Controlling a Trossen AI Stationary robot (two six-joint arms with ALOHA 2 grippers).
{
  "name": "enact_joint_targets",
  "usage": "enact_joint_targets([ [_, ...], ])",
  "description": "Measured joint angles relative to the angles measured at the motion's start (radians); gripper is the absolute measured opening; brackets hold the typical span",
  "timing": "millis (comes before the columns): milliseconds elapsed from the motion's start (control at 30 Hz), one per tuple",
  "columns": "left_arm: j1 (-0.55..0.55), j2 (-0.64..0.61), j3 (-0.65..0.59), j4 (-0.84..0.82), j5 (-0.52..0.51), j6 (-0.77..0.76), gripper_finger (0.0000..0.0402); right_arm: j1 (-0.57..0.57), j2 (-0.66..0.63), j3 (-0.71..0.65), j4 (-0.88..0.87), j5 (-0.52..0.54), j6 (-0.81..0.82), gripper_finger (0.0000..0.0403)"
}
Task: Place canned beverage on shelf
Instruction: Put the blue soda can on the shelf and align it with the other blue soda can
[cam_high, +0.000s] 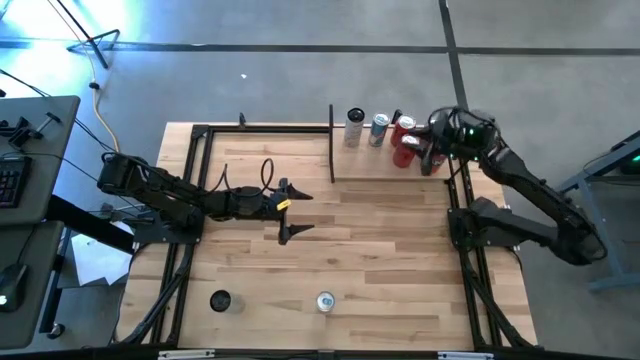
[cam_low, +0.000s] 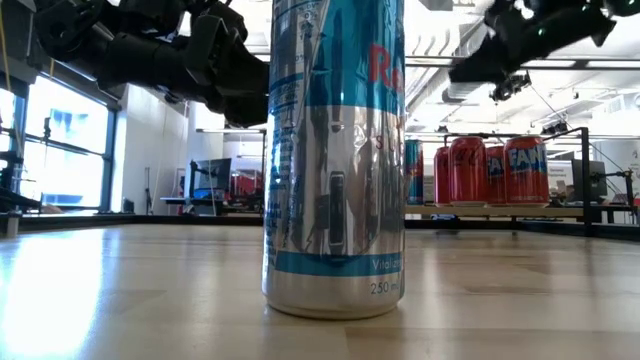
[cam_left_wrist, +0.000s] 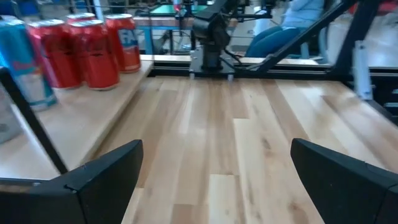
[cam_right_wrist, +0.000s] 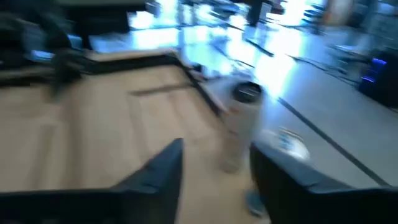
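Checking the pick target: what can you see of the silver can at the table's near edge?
The silver can stands upright on the plank table, alone near its front edge, well away from the shelf. The high view shows its round top. The low view shows a slim shiny metal body with light-blue bands, red lettering and small print near the base. Nothing touches it but the table; neither tool is near.
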Motion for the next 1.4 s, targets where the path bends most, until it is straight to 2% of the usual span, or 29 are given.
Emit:
enact_joint_targets([
  [133,0.000,0.000,0.000,-0.001,0.065,-0.019,0.0399,0.216,-0.033,-0.045,0.003,0.008,0.024,0.0033],
  [200,-0.005,0.000,0.000,-0.002,0.066,-0.019,0.0399,0.346,-0.032,-0.092,0.037,0.069,0.048,0.0012],
  [333,-0.012,0.000,0.000,-0.001,0.021,-0.013,0.0399,0.602,-0.006,-0.206,0.200,0.184,0.137,0.0044],
  [400,-0.012,0.000,0.000,-0.001,0.012,-0.001,0.0399,0.719,0.021,-0.269,0.343,0.212,0.175,0.0057],
  [533,-0.012,0.000,0.000,-0.001,0.009,0.007,0.0399,0.922,0.106,-0.354,0.655,0.229,0.216,0.0084],
  [667,-0.012,0.000,0.000,-0.001,0.009,0.008,0.0399,1.068,0.238,-0.357,0.823,0.229,0.211,0.0138],
  [867,-0.012,0.000,0.000,-0.002,0.010,0.009,0.0399,1.148,0.485,-0.238,0.899,0.229,0.216,0.0256],
  [967,-0.012,0.000,0.000,-0.002,0.007,0.009,0.0399,1.158,0.611,-0.149,0.902,0.230,0.216,0.0294],
  [1167,-0.012,0.000,0.000,-0.013,0.002,0.009,0.0399,1.185,0.832,0.039,0.891,0.208,0.217,0.0307],
  [1300,-0.012,0.000,0.000,-0.017,0.002,0.008,0.0399,1.202,0.919,0.147,0.817,0.188,0.222,0.0307],
  [1400,-0.012,0.000,0.000,-0.026,0.002,0.008,0.0399,1.205,0.962,0.195,0.786,0.130,0.227,0.0307],
])
